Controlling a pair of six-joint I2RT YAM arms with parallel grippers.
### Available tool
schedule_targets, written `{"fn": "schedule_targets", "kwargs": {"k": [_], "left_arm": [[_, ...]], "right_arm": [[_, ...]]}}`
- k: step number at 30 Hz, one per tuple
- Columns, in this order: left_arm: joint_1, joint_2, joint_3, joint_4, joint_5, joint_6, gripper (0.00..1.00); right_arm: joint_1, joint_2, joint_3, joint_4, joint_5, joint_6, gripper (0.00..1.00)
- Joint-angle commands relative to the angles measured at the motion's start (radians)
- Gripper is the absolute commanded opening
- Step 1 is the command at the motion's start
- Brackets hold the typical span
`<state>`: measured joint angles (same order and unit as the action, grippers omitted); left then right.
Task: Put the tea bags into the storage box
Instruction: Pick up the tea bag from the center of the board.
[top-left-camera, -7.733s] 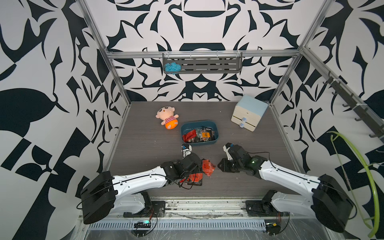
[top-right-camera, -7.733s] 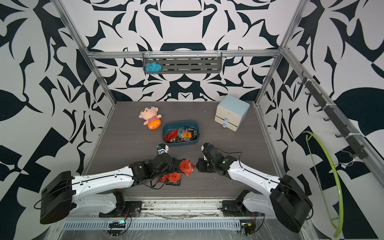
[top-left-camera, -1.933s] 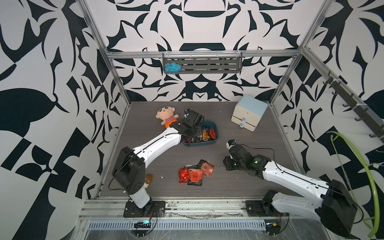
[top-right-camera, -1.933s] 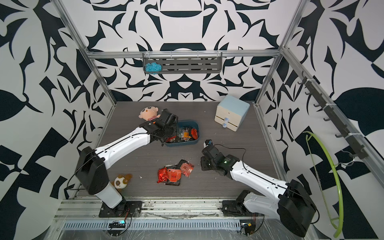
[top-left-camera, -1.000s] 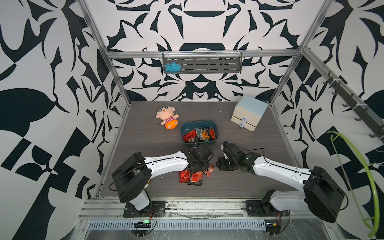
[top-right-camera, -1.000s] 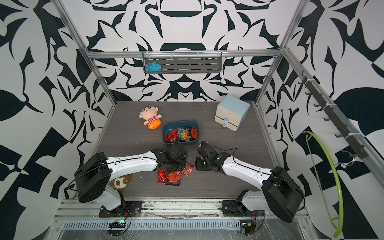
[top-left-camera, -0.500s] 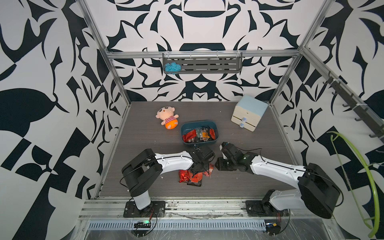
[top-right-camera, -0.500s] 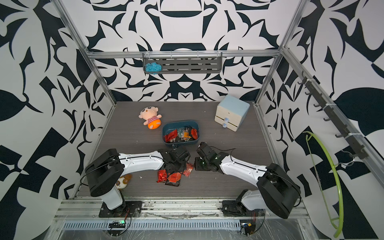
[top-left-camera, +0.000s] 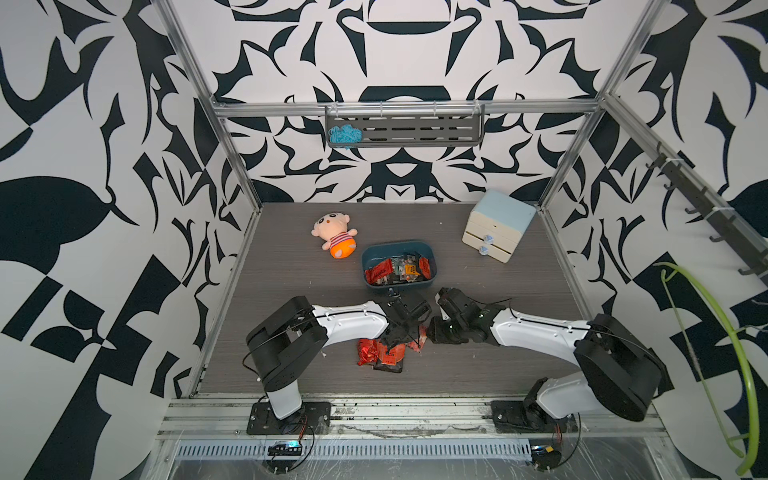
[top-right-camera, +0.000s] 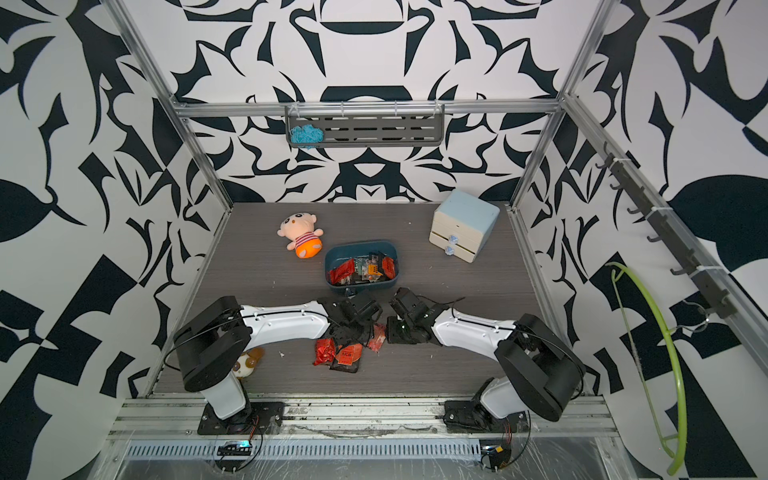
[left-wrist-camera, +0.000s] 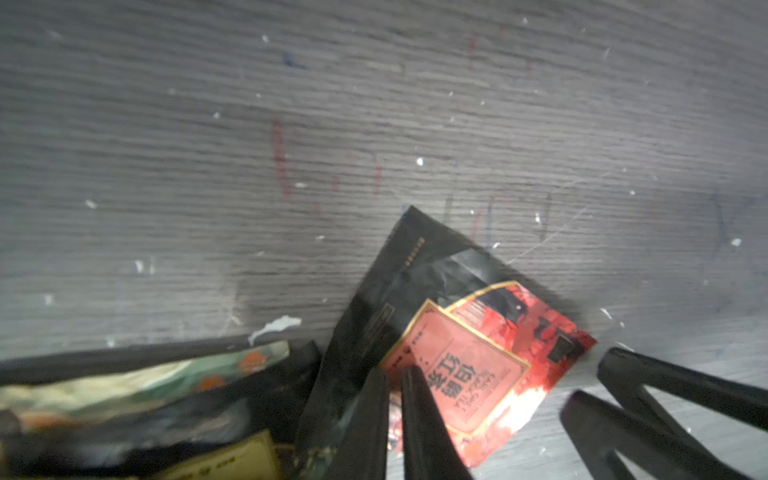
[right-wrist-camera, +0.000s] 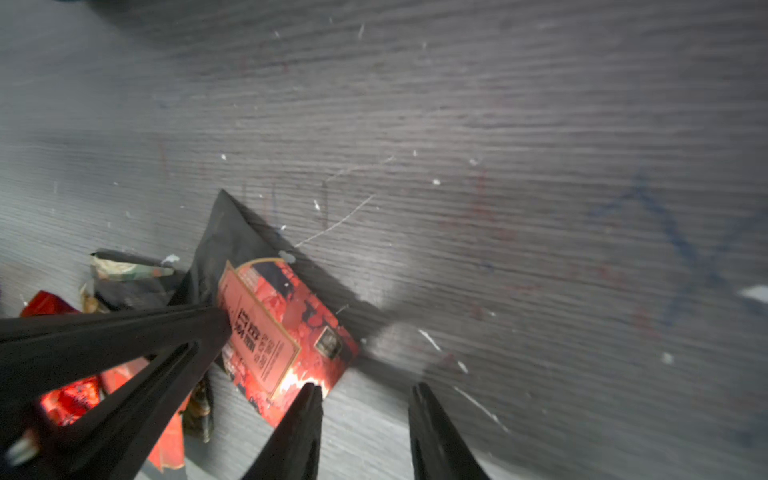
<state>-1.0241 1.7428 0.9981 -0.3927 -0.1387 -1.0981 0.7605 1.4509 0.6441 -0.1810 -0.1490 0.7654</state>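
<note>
storage box (top-left-camera: 365, 259) sits just past both tools, on the side away from the bases, with several red and black tea bags (top-left-camera: 399, 270) inside. A few more bags (top-left-camera: 380, 355) lie loose on the table (top-left-camera: 291, 291), under and beside the left tool (left-wrist-camera: 392, 372). Left arm (top-left-camera: 349, 322) is stretched low, tool fingers nearly together, tips on a black tea bag with a red label (left-wrist-camera: 469, 374), can't tell if it's pinched. Right arm (top-left-camera: 536, 328) mirrors it, right tool (right-wrist-camera: 368, 392) fingers apart and holding nothing, 1 tip at that bag's corner. Label has a gold border and Chinese characters, small Latin print too blurred to read.

Glossy foil tea bags (left-wrist-camera: 478, 332), matt wood-grain table (left-wrist-camera: 374, 124)
</note>
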Motion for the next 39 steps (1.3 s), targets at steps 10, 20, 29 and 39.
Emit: {"fn": "schedule_targets", "kwargs": {"k": [10,20,29,39], "left_arm": [[-0.002,0.024,-0.016,0.001,0.002,-0.006,0.12],[-0.002,0.015,-0.023,0.009,0.005,-0.007,0.12],[-0.002,-0.063,-0.010,0.010,0.001,0.016,0.11],[-0.002,-0.282,-0.060,-0.071,-0.118,0.001,0.26]], "right_arm": [[-0.002,0.061,-0.003,0.103,-0.045,0.035,0.38],[-0.004,0.095,0.005,0.136,-0.058,0.039,0.20],[-0.004,0.011,0.021,0.049,-0.002,0.005,0.00],[-0.028,-0.218,0.034,-0.236,0.188,-0.104,0.00]]}}
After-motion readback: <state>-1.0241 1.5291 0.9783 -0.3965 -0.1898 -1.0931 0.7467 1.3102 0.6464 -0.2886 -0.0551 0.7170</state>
